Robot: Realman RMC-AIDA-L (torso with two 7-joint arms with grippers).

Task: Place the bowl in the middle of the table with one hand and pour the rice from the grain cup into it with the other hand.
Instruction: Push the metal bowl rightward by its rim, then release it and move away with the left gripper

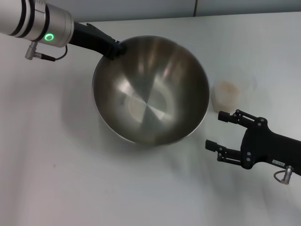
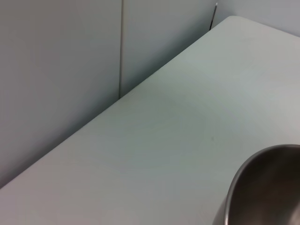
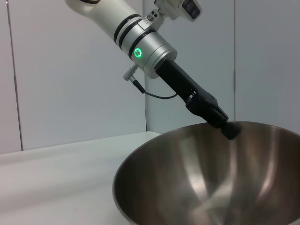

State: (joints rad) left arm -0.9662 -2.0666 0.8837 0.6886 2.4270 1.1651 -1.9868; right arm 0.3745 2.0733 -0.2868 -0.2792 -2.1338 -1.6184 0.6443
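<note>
The stainless-steel bowl [image 1: 150, 89] is tilted and lifted near the middle of the white table [image 1: 56, 165]. My left gripper [image 1: 115, 48] is shut on the bowl's far left rim and holds it up. The bowl also shows in the left wrist view [image 2: 265, 190] and the right wrist view [image 3: 215, 173], where the left gripper [image 3: 225, 127] clamps the rim. The transparent grain cup [image 1: 229, 93] with pale rice [image 1: 228, 87] inside stands on the table to the right of the bowl. My right gripper [image 1: 220, 133] is open, empty, just in front of the cup.
The table's far edge [image 1: 188, 17] runs along a grey wall. The wall with a panel seam [image 2: 121, 47] shows in the left wrist view. Bare tabletop lies to the left and in front of the bowl.
</note>
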